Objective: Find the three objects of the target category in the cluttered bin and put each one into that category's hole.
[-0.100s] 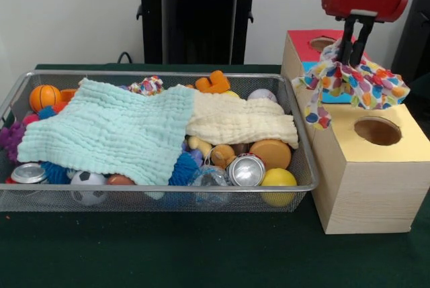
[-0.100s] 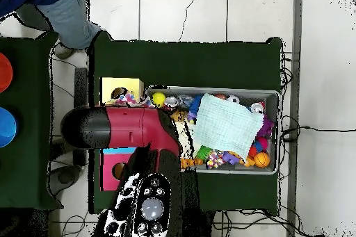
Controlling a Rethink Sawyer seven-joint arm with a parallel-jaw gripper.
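The gripper (image 1: pixel 351 56) is closed on a spotted cloth (image 1: pixel 349 83) — it hangs above the wooden box (image 1: pixel 366 174), beside the bin (image 1: pixel 306 167).

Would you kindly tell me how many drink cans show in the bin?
2: one can at the front left corner, another can front right beside the yellow ball. The cloths may hide more.

Above the wooden box (image 1: pixel 363 160): yellow hole (image 1: pixel 377 131) open and unblocked; middle section covered by the spotted cloth (image 1: pixel 349 83) hanging from the gripper (image 1: pixel 354 50). Left of the box – wire bin (image 1: pixel 161 197) packed full, most of it blanketed by a mint cloth (image 1: pixel 107 133) and a cream cloth (image 1: pixel 238 120). Near the box-side corner – cans and balls exposed, reachable from above.
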